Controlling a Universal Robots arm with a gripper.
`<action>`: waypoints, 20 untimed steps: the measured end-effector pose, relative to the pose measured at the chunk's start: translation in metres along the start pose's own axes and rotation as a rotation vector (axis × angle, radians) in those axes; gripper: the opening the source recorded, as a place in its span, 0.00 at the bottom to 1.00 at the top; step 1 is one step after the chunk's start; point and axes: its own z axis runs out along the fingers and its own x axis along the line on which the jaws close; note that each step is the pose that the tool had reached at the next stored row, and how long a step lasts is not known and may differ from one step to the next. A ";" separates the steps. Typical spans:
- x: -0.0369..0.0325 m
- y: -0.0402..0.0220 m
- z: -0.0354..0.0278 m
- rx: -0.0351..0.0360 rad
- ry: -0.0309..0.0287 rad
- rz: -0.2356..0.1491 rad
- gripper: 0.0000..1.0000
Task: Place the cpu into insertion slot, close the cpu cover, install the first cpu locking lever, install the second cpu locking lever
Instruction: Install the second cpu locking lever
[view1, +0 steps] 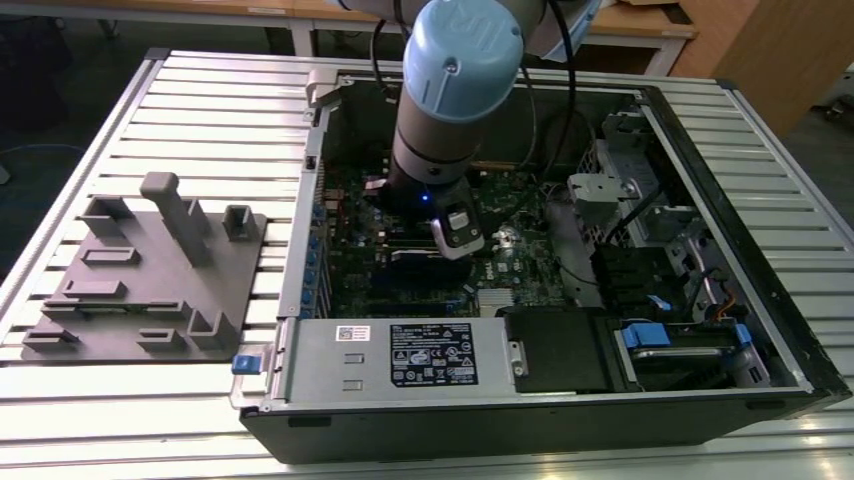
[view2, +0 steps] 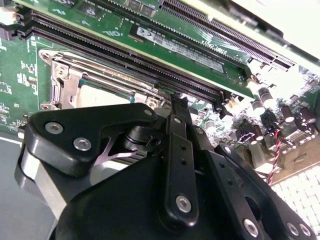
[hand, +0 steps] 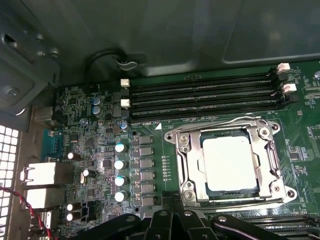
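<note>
The cpu (hand: 230, 162), a dull silver square, sits in the socket on the green motherboard (hand: 150, 100). The cpu cover (hand: 192, 167), a silver frame with an open window, lies flat over it. A thin wire locking lever (hand: 225, 121) runs along one side of the socket, and another (hand: 276, 155) runs along the opposite side. In the second wrist view my black gripper (view2: 176, 102) is shut with nothing in it, its tip right at the socket's edge beside the cpu (view2: 97, 95). In the exterior view the gripper (view1: 455, 238) reaches down into the open computer case (view1: 747, 200).
Memory slots (hand: 200, 97) run beside the socket, with rows of capacitors (hand: 120, 170) and rear ports (hand: 45, 175) nearby. A labelled power supply box (view1: 400, 352) and drive bays (view1: 667, 340) fill the case's near side. A grey fixture plate (view1: 147, 270) lies on the slatted table at the exterior view's left.
</note>
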 end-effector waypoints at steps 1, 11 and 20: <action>0.0000 -0.0002 0.0000 0.0000 0.0000 0.000 0.11; -0.0004 -0.0045 0.0008 -0.0036 0.0008 -0.001 0.11; 0.0007 -0.0051 -0.0040 -0.0078 0.0015 -0.002 0.11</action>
